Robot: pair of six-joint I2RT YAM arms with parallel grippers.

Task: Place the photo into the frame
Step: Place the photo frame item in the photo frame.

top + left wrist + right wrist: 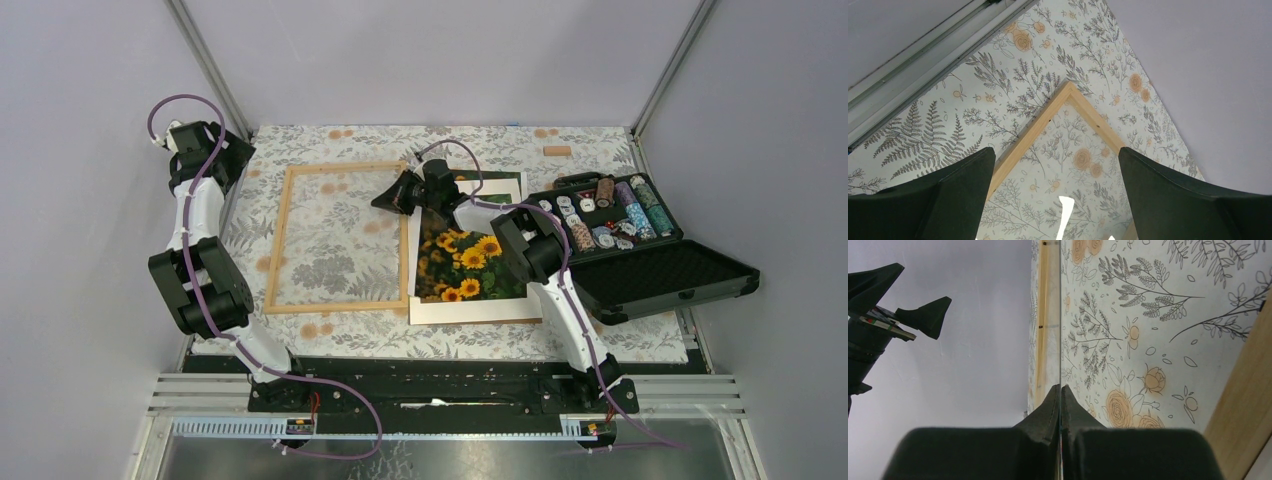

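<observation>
Photo: we see the photo [465, 262] lying flat with the sunflowers facing up, under a white window mat [470, 312], and nothing holds it.
Frame: the frame [325, 307] lies flat on the tabletop [460, 340], just beside the photo at its 9 o'clock. The floral cloth shows through it.
Right end effector: the right end effector [382, 200] is at 11 o'clock from the photo, over the frame's right rail near its far corner. Its fingers are pressed together. In the wrist view a thin straight line rises from the tips, and we cannot tell what it is.
Left end effector: the left end effector [1054, 155] has its fingers spread wide and holds nothing. It looks at the frame's corner.
Case: an open black case [660, 280] with chips [600, 225] stands at 3 o'clock from the photo.
</observation>
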